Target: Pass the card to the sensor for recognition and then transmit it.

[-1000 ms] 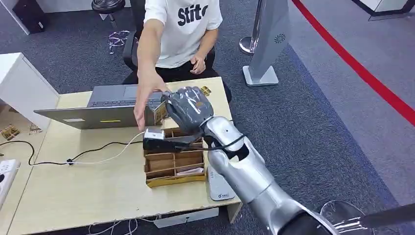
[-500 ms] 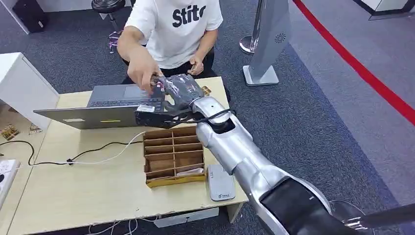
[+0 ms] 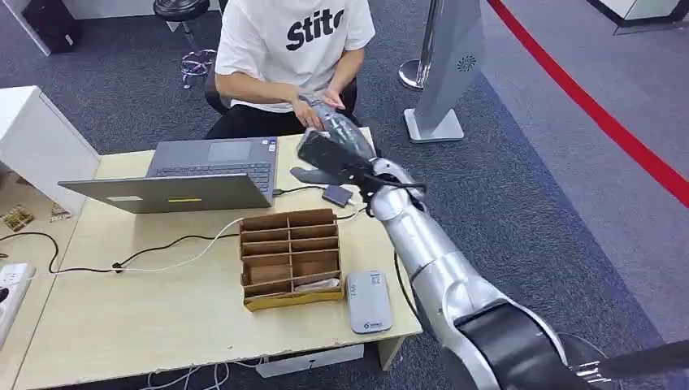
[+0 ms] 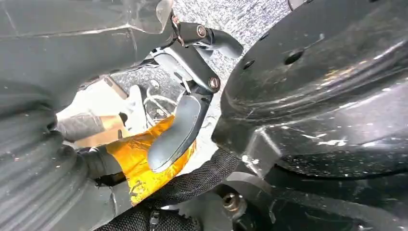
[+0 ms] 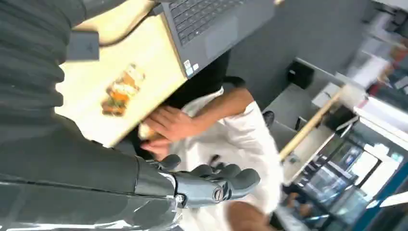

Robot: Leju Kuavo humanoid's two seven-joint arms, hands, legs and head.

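Item: right hand [image 3: 329, 150]. Since the earlier frame I had carried it from over the laptop [image 3: 213, 166] to upper centre of the head view, beside the person's hands [image 3: 318, 110]. Fingers spread, holding nothing. Card [image 5: 146, 130]: apparently in those hands, blurred. Left hand [image 4: 178, 126]: open, holding nothing. Risk, I judged: my outstretched arm could knock the person or the small dark box [image 3: 336, 195] on the desk [image 3: 162, 313].

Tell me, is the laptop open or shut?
Open. The laptop has its keyboard and touchpad exposed on the table, its lid tilted back.
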